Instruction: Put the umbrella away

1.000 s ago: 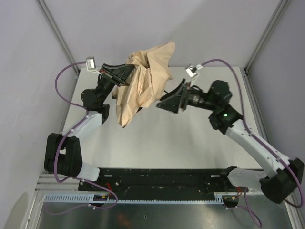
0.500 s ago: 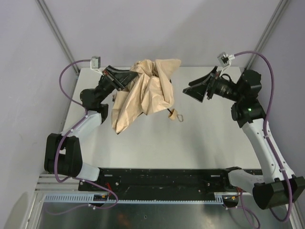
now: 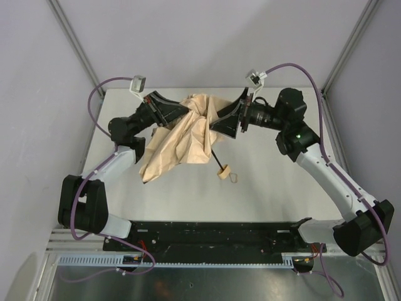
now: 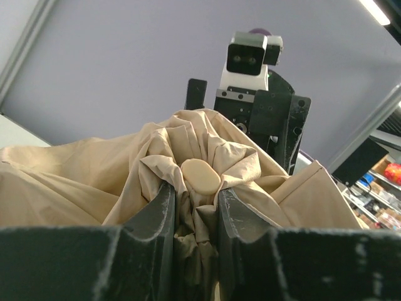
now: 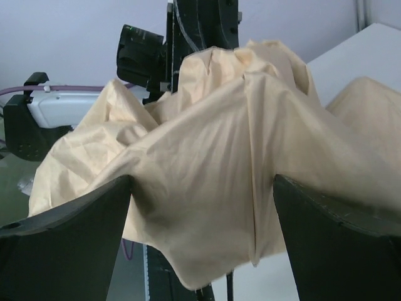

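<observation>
**Umbrella mid-collapse, no stow spot in view**

Grey-walled cell, white counter (image 3: pixel 269 194) inside an aluminium frame. The umbrella (image 3: pixel 182 141) sits around 11-12 o'clock of the counter centre, with its tan canopy bunched and loose.

- Left end effector (image 4: pixel 195 207) comes in from 9 o'clock, clamped on gathered fabric just under the cream tip cap (image 4: pixel 200 177).
- Right end effector (image 3: pixel 224 118) comes in from 3 o'clock, fingers spread wide, canopy folds between them but not pinched.
- The black shaft (image 3: pixel 215 158) runs out toward 5 o'clock to the wooden handle (image 3: pixel 223 172), which is low near the counter. Can't tell if it touches.

Step, my read: gathering the canopy so the umbrella folds down, not stowing yet.

Next move needs the right side to close on the fabric or shaft and compress it against the left hold, without snagging ribs.

Containers: no sleeve, bin or stand visible, so nothing to report inside.
</observation>
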Tool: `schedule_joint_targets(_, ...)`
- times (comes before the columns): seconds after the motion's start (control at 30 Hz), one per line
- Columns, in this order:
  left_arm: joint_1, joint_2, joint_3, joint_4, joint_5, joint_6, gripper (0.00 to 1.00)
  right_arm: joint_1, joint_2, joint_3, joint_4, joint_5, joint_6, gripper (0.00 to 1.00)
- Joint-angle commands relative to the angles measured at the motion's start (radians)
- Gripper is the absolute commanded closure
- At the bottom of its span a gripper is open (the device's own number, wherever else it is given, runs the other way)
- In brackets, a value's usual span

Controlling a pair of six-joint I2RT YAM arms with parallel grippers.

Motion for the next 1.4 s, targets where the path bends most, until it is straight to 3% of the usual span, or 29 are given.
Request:
schedule_joint_targets(0.0, -0.034, -0.018, 0.041, 0.299, 0.034, -0.034, 1.0, 0.066, 0.023, 0.085, -0.077, 0.117, -0.109, 0.01)
schedule_joint_targets(0.33, -0.086, -0.014, 0.08, 0.3, 0.054, -0.04, 1.0, 0.298, 0.127, 0.247, -0.378, 0.449, -0.311, 0.01)
schedule_joint_targets(0.53, -0.088, -0.012, 0.084, 0.301, 0.06, -0.052, 1.0, 0.351, 0.093, 0.272, -0.481, 0.608, -0.357, 0.01)
schedule_joint_targets(0.77, -0.085, 0.008, 0.097, 0.301, 0.076, -0.065, 1.0, 0.3, -0.004, 0.267, -0.542, 0.513, -0.334, 0.01)
schedule_joint_targets(0.93, -0.084, 0.015, 0.088, 0.299, 0.048, -0.065, 1.0, 0.173, -0.093, 0.212, -0.52, 0.424, -0.269, 0.01)
schedule_joint_targets(1.23, -0.032, -0.002, 0.051, 0.212, -0.167, -0.039, 1.0, 0.175, -0.326, -0.05, -0.299, 0.607, -0.126, 0.01)
schedule_joint_targets(1.37, 0.005, 0.0, 0.065, 0.199, -0.24, -0.074, 1.0, 0.183, -0.432, -0.146, -0.265, 0.758, -0.108, 0.02)
